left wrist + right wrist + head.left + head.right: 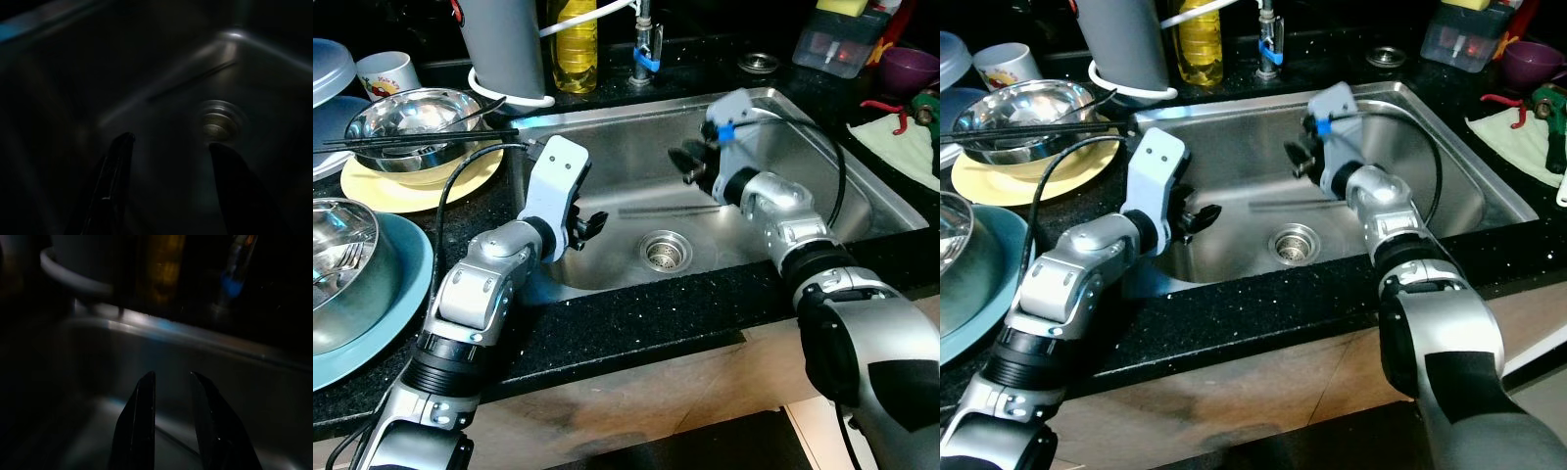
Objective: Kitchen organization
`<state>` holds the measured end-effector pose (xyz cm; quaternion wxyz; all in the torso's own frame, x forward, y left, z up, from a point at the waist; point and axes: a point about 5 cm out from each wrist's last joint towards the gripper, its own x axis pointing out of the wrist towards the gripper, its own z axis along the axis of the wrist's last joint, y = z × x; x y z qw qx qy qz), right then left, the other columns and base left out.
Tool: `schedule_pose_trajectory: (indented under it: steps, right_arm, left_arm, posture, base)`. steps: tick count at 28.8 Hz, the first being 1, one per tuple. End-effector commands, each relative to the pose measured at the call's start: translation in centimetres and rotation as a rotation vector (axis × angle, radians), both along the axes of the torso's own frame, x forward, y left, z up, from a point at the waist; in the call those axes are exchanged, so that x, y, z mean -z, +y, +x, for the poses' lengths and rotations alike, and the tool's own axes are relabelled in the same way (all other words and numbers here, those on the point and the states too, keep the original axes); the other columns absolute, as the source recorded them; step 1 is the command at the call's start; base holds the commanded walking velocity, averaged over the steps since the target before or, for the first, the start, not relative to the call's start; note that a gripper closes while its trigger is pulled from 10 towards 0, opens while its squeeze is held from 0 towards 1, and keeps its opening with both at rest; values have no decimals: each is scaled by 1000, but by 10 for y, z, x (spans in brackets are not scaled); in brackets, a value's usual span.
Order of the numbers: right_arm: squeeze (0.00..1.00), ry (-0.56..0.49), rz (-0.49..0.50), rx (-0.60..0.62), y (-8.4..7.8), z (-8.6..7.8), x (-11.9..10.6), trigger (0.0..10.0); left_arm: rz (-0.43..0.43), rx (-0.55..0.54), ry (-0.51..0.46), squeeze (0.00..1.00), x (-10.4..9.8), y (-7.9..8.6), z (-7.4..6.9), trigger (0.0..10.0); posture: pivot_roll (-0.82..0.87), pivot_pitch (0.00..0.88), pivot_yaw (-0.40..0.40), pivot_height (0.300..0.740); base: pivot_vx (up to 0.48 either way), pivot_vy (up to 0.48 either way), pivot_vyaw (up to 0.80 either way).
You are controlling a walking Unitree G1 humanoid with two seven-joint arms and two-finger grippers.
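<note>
Left end effector (168, 152) released, fingers apart, hung over sink (822, 166) near drain (666, 252). Right end effector (171, 382) released too, above a thin chopstick (671, 210) on sink floor. Stacked dishes (411, 127) sat on left bench (636, 313).

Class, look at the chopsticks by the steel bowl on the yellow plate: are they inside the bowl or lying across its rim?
Across the rim: the chopsticks bridge the bowl, their ends overhanging both sides.

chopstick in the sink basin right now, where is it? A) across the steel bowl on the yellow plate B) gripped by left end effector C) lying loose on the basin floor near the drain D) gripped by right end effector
C: the chopstick lies flat on the sink floor just above the drain, with both the left end effector and right end effector open and empty.
</note>
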<state>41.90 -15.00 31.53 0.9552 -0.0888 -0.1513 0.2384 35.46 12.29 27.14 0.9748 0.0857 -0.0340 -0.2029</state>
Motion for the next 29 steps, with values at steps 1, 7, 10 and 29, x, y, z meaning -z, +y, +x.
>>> schedule_pose_trajectory:
  steps: [1, 7, 10, 29]
  right_arm:
    - [0, -52, 101, -17, -1, -2, -8, 10000]
    - [0, -121, 351, 71, -11, -10, 15, 10000]
    - [0, -131, 433, 144, -16, -19, 36, 10000]
    - [0, -158, 477, -17, 31, -79, 37, 10000]
  left_arm:
    - [-24, -8, 15, 0, 7, -2, 2, 10000]
    - [-34, -33, 48, 0, 17, -4, 3, 10000]
    - [-67, -66, 41, 0, 22, -7, 1, 10000]
    - [-142, -123, -147, 0, 18, 5, -24, 10000]
  posture:
    - [-69, 212, 21, 740]
    - [-92, 186, 20, 740]
    - [-73, 191, 25, 740]
    - [-63, 138, -10, 740]
  base:
    - [0, 0, 0]
    - [0, 0, 0]
    - [0, 0, 0]
    - [0, 0, 0]
